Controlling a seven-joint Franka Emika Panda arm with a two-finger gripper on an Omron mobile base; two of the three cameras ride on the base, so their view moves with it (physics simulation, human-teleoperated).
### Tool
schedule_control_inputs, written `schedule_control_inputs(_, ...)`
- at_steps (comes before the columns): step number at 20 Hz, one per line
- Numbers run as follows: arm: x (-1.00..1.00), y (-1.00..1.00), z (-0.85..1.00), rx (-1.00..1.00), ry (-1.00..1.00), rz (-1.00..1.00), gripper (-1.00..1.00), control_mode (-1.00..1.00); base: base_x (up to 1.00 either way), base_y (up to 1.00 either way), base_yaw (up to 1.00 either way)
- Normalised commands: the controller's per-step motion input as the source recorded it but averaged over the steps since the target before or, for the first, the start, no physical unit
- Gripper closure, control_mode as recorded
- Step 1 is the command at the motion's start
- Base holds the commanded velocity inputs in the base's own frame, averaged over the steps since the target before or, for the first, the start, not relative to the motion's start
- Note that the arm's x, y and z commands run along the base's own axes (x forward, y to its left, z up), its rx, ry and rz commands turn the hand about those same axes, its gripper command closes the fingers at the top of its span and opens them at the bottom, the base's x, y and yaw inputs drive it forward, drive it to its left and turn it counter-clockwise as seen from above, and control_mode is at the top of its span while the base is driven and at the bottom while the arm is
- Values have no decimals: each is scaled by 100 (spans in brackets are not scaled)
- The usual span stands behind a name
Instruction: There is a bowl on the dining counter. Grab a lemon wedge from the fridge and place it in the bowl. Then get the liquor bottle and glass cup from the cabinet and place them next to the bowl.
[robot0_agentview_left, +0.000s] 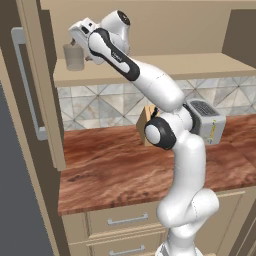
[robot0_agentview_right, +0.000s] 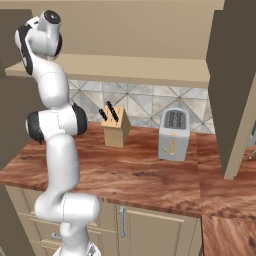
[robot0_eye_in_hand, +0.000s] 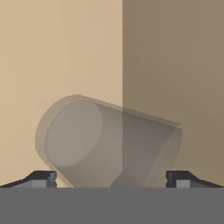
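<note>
Translucent grey, the cup (robot0_agentview_left: 74, 56) stands on the beige shelf (robot0_agentview_left: 165, 66) of the cabinet (robot0_agentview_right: 150, 25), near its left end, and your jaws (robot0_eye_in_hand: 111, 179) are spread wide just before it. In the hand view the cup lies between the two fingertips (robot0_eye_in_hand: 43, 178), seen rolled because the hand itself is rolled; in the left base view it stands upright. You judge this the reach for the cup.

To do it well, push forward until the cup's wall sits fully between the fingertips, not just its near edge, and keep it centred so neither tip nudges it first and tips or slides it towards the cabinet's back wall. Close on the mid-height of the body, then lift clear of the shelf before drawing back.

Your arm rises from the base, elbows over the wood-grain worktop (robot0_agentview_left: 110, 170), and stretches up and left, the wrist bent to point the hand slanting down into the cabinet.
</note>
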Motion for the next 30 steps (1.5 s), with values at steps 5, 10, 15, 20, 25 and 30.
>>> schedule_control_inputs(5, 3, 5, -23, -4, 0, 0, -100, -100, 0, 0, 0)
schedule_control_inputs(10, 8, 9, -20, -5, 0, 0, -100, -100, 0, 0, 0)
schedule_control_inputs(15, 14, 3, -20, -10, 3, -2, -100, -100, 0, 0, 0)
schedule_control_inputs(20, 3, 0, -32, -21, 11, -5, -100, -100, 0, 0, 0)
schedule_control_inputs(25, 0, 0, -28, -23, 13, -3, 100, -100, 0, 0, 0)
schedule_control_inputs(30, 0, 0, -2, -6, 3, 0, 100, -100, 0, 0, 0)
